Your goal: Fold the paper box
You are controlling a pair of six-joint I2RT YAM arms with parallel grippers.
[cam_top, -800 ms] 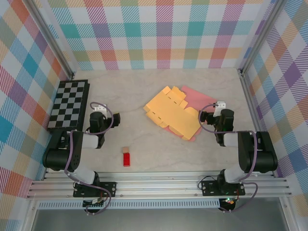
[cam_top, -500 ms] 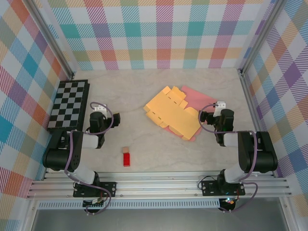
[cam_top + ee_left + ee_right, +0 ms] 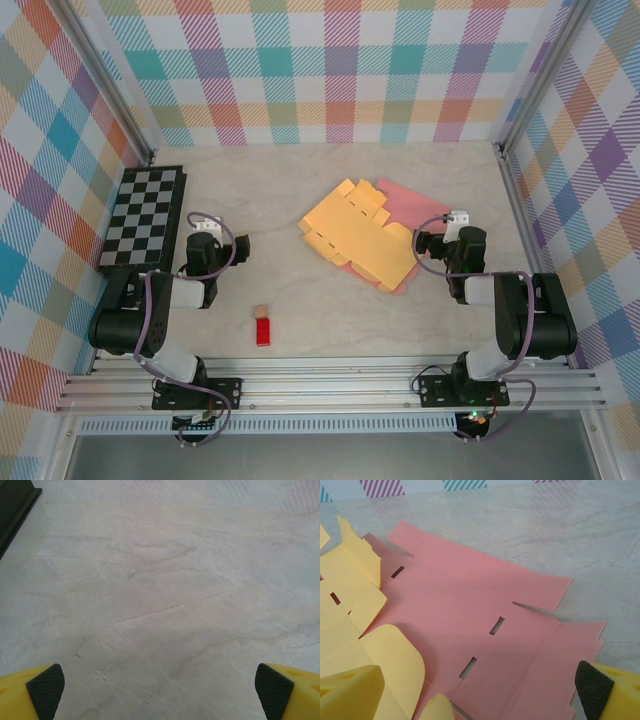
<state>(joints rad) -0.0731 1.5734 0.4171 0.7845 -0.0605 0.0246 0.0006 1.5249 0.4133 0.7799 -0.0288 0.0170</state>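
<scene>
Shows a yellow cardboard box blank lying unfolded on the marbled table, right of centre, overlapping a pink cardboard box blank. Hangs with fingers wide apart and nothing between them at the left gripper, above bare marbling. Spreads equally wide at the right gripper, over the blanks' right-hand part. Includes a black-and-grey checkerboard at far left and a small red-and-tan object near the front edge.

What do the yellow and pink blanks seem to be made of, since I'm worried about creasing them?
The yellow blank looks like thin matte cardstock, its flaps curling. The pink blank looks like similar matte card, with clean-cut slots and faint creases.
</scene>
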